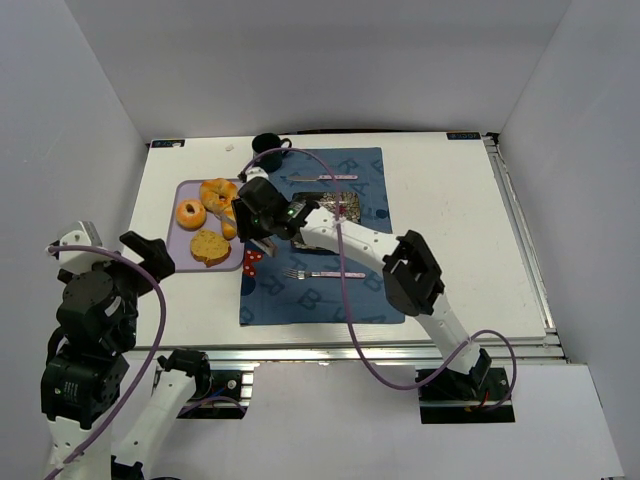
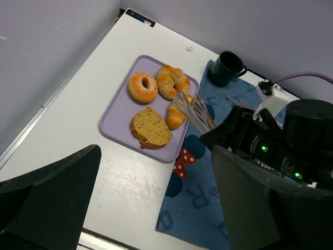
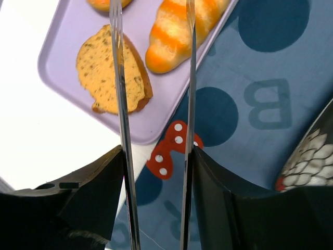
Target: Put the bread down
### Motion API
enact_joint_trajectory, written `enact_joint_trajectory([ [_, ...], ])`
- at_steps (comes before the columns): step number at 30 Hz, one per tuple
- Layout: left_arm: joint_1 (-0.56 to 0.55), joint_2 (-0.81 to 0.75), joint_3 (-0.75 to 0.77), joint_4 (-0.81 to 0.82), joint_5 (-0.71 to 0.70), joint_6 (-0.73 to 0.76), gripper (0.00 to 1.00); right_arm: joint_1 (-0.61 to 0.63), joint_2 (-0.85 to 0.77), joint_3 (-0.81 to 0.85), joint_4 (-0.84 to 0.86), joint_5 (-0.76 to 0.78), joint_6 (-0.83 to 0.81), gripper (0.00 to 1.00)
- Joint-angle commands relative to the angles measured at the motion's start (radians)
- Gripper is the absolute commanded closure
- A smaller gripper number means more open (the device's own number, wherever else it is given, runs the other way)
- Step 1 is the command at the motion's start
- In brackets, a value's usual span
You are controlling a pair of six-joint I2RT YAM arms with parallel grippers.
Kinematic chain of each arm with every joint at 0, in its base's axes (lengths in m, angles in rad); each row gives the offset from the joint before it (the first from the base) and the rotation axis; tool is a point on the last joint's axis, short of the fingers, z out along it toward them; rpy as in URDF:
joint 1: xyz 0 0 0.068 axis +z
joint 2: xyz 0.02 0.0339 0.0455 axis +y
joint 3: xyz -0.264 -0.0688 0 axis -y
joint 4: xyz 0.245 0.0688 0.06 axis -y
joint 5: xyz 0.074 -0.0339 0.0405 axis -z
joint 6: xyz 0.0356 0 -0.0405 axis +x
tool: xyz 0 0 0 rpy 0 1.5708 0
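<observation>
While the left gripper (image 2: 156, 152) hangs by the table's left edge with its fingers wide apart, the right gripper (image 3: 156, 208) is clamped on metal tongs (image 3: 121, 104). Their blades stand apart and empty over the lavender tray (image 1: 180, 247), where the bread lies: a striped roll (image 3: 182, 31), a seeded slice (image 3: 112, 70), a doughnut (image 1: 190, 213) and a croissant (image 1: 216, 192). The step looks like reaching for a piece; next, the blades probably need lowering astride one piece, a gentle squeeze, then carrying it, perhaps to the patterned plate (image 1: 335, 205). A blue place mat (image 1: 320, 295) covers part of the white table (image 1: 450, 230), enclosed by plain pale walls.
</observation>
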Motion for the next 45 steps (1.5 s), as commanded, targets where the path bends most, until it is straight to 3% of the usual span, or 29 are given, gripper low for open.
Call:
enact_joint_trajectory([
  [1, -0.003, -0.015, -0.012, -0.024, 0.008, 0.001, 0.02, 0.024, 0.02, 0.106, -0.019, 0.134, 0.127, 0.41],
  [6, -0.003, -0.031, -0.015, -0.033, 0.014, -0.001, 0.02, 0.047, 0.071, 0.137, -0.033, 0.21, 0.187, 0.39],
  [17, -0.003, -0.049, -0.018, -0.056, 0.005, 0.028, 0.02, 0.05, 0.177, 0.226, -0.061, 0.22, 0.221, 0.39],
  [45, -0.003, -0.089, -0.038, -0.068, -0.007, 0.034, 0.02, 0.093, 0.172, 0.174, -0.102, 0.254, 0.186, 0.38],
])
